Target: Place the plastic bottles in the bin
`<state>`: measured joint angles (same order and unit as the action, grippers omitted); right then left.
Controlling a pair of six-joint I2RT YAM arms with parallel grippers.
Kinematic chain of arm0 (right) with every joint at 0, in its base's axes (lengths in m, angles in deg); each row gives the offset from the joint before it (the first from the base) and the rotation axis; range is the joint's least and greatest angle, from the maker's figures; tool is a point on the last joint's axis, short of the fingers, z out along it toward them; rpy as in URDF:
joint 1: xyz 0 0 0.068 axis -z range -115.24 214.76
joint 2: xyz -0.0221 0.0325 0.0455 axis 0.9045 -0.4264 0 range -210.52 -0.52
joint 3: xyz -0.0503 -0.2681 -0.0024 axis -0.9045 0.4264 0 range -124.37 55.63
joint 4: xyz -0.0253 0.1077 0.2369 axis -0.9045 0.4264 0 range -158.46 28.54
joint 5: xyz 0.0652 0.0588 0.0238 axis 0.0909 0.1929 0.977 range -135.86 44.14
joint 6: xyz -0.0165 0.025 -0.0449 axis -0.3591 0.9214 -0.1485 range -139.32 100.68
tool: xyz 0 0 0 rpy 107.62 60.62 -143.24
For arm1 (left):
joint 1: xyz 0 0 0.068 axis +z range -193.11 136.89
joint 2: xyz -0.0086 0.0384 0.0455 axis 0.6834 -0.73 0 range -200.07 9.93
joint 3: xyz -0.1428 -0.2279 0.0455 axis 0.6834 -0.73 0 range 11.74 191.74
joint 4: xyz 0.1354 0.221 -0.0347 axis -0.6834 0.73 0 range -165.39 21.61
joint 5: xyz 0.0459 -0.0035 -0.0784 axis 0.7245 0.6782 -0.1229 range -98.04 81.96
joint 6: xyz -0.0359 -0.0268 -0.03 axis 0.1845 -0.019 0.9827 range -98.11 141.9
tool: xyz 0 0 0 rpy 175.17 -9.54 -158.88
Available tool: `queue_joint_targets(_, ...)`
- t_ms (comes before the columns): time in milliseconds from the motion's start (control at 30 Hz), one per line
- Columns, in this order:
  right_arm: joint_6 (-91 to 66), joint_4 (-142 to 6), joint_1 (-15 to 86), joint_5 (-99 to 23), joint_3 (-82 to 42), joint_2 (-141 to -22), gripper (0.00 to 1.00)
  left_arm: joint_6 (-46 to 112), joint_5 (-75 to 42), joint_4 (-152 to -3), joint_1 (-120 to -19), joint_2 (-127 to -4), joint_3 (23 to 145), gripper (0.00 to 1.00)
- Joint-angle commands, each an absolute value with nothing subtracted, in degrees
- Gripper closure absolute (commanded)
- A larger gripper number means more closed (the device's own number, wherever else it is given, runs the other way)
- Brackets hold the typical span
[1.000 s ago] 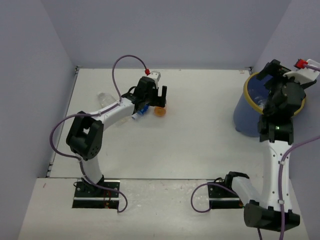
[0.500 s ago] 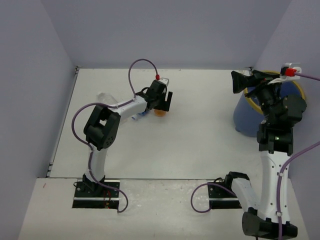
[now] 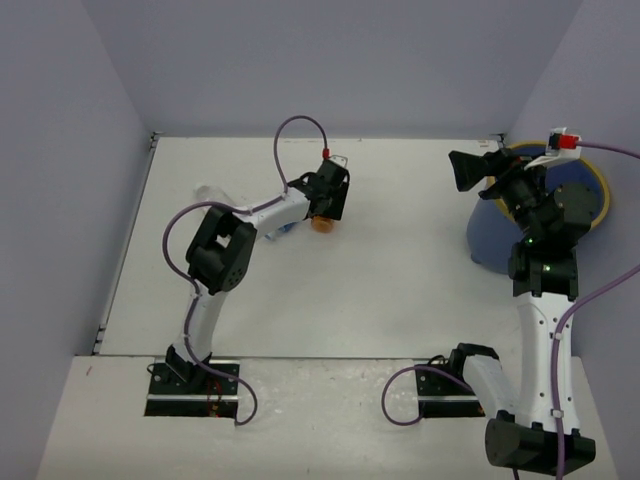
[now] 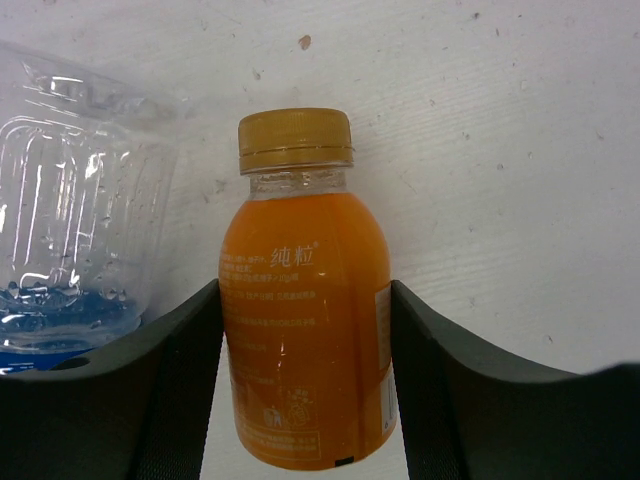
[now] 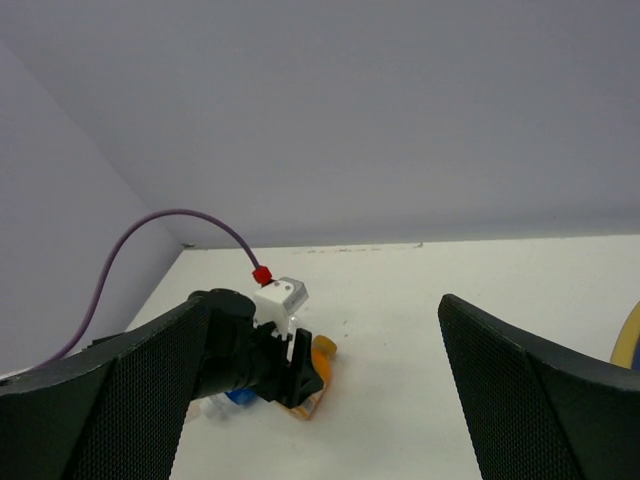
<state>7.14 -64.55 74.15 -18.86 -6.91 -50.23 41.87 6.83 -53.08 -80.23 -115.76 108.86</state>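
Note:
An orange bottle (image 4: 305, 320) with a gold cap lies on the white table, and my left gripper (image 4: 305, 300) is shut on its body, one finger against each side. From above, the same bottle (image 3: 320, 224) pokes out under that gripper (image 3: 330, 205). A clear bottle (image 4: 80, 230) with a blue label lies just to its left, touching the left finger. The blue bin (image 3: 490, 240) with a yellow rim stands at the far right. My right gripper (image 3: 470, 172) hangs open and empty beside the bin's left side, pointing toward the left arm.
Another clear bottle (image 3: 212, 195) lies behind the left arm near the table's left edge. Purple walls close in the table at the back and sides. The left arm's purple cable (image 3: 295, 135) arches above its wrist.
The left arm stretched further right and its jaws closed in around the orange bottle. The right gripper swung from over the bin out to its left, staying open.

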Motion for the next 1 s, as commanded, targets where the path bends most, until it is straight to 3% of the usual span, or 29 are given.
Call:
queue_joint_targets(0,10.5,-65.3,74.1,-16.4,-8.4,-50.7,0.01,43.7,9.3,-49.0,-81.6,-115.1,110.9,0.76)
queue_joint_targets(67,11.3,-64.9,74.1,-14.7,-9.2,-52.7,0.01,43.7,8.3,-49.5,-81.8,-111.9,110.4,0.92)
queue_joint_targets(133,13.0,-65.5,74.0,-12.5,-9.8,-54.2,0.01,42.9,6.0,-51.2,-81.9,-108.8,107.9,0.99)
queue_joint_targets(300,14.9,-68.7,70.3,-5.1,-12.7,-61.2,0.01,40.1,-0.4,-61.6,-83.4,-91.8,96.6,1.00)
queue_joint_targets(400,9.2,-63.1,61.7,-7.9,-17.0,-64.8,0.01,38.8,-2.8,-71.1,-84.4,-76.5,82.2,1.00)
queue_joint_targets(567,12.2,-70.3,54.8,-6.1,-15.7,-66.8,0.01,37.5,-9.2,-81.7,-84.4,-56.4,64.4,1.00)
queue_joint_targets(767,7.8,-67.2,42.8,-5.3,-19.1,-69.2,0.01,38.6,-19.0,-87.2,-84.4,-43.2,54.3,1.00)
queue_joint_targets(967,11.0,-75.4,34.6,-8.3,-10.9,-66.6,0.01,39.4,-20.3,-89.6,-84.4,-37.1,50.7,1.00)
